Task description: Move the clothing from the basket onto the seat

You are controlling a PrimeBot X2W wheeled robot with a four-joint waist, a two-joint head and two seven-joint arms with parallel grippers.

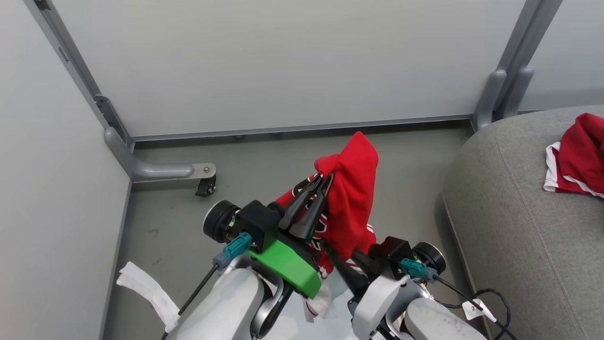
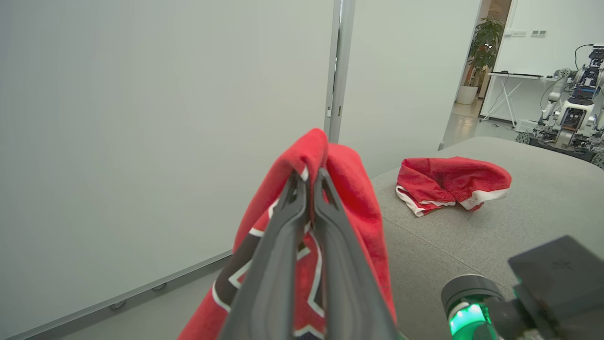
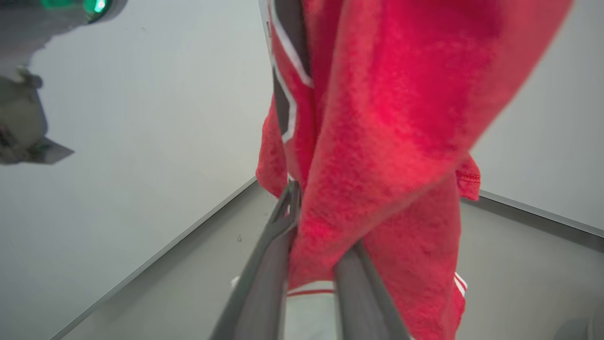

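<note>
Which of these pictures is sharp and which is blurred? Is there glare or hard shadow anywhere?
Head view: sharp, soft even light, faint shadows on the floor. Left wrist view: the left gripper, close to the lens, is slightly soft, while the red garment on the seat is crisp. Right wrist view: the held garment hangs near the lens and is blurred. No glare.

A black caster wheel (image 1: 205, 187) rests on grey floor (image 1: 264, 163) beside pale partition panels (image 1: 283, 61)

A red white-trimmed garment (image 1: 578, 156) lies crumpled on the grey sofa seat (image 1: 509, 212), far right; a white strip (image 1: 148, 290) hangs from the left arm's cable, near left.
</note>
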